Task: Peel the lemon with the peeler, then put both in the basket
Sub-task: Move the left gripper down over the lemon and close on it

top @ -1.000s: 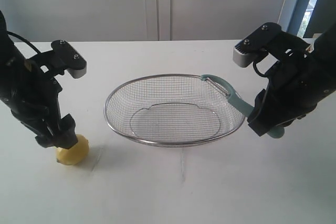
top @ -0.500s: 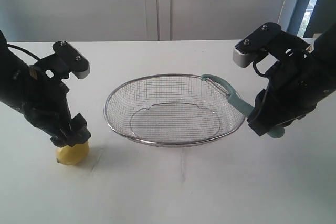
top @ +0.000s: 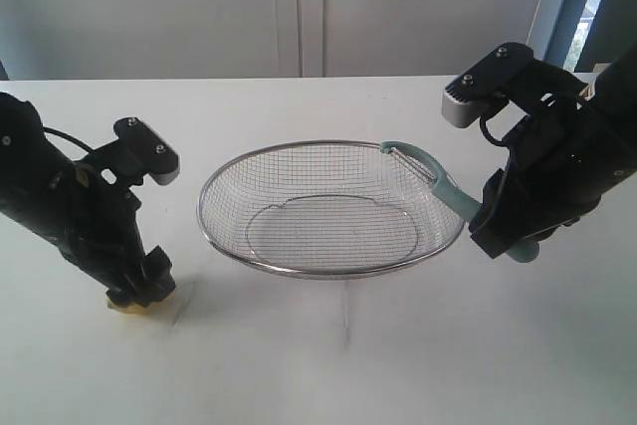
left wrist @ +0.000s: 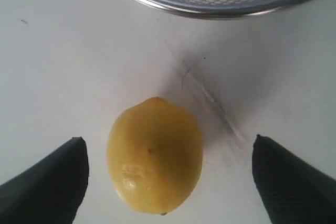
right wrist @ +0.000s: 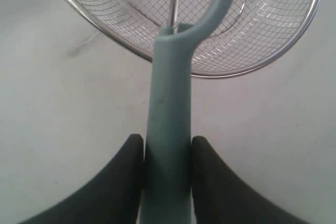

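The yellow lemon [left wrist: 155, 156] lies on the white table, between the two dark fingers of my left gripper [left wrist: 168, 171], which stands open with a gap on each side of the fruit. In the exterior view only a sliver of the lemon [top: 124, 307] shows under the left gripper [top: 139, 291]. My right gripper [right wrist: 167, 156] is shut on the teal-green handle of the peeler [right wrist: 170, 108], whose hooked head [top: 418, 158] hangs over the right rim of the wire-mesh basket [top: 214, 236].
The basket's rim [left wrist: 210, 11] lies a short way beyond the lemon. White table surface [top: 348, 365] stretches in front of the basket. A pale wall and a window frame [top: 567, 7] stand behind.
My left arm has lowered and swung right over the lemon, now hiding most of it from the exterior view. The right arm and peeler have stayed still.
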{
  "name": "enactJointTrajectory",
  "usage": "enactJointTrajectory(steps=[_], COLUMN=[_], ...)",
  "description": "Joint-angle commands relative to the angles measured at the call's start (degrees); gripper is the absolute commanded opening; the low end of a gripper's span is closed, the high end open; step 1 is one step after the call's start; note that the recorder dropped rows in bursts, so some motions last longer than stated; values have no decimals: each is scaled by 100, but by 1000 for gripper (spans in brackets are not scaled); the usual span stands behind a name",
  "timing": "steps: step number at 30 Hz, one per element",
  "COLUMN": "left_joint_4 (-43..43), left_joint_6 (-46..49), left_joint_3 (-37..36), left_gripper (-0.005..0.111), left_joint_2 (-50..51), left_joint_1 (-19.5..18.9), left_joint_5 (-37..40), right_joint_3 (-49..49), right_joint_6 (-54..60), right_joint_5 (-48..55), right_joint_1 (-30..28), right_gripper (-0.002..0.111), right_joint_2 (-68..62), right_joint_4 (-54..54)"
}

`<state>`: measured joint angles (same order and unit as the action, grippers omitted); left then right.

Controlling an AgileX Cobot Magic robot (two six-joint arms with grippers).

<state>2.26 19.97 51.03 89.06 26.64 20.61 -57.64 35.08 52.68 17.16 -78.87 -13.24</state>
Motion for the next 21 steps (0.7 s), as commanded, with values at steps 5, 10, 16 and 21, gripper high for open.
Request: enactJointTrajectory(steps=[5,10,16,21], left_joint_4=[90,90,90,90], left_joint_6=[5,5,5,5], left_joint_3=[-43,-43,-43,-43], left_gripper=[86,86,86,86], left_joint_2=[422,600,748,927], left_joint_1=[24,24,24,24], left_joint_5=[-129,-275,-301,-301], right_joint_3=[14,14,14,14], right_joint_6=[51,51,40,-34], right_joint_5=[-54,-54,-55,-55], right_joint_1=[17,17,17,17], right_gripper=[0,0,0,0], right_joint_2=[49,49,49,49], right_joint_4=[-18,-18,-18,-18])
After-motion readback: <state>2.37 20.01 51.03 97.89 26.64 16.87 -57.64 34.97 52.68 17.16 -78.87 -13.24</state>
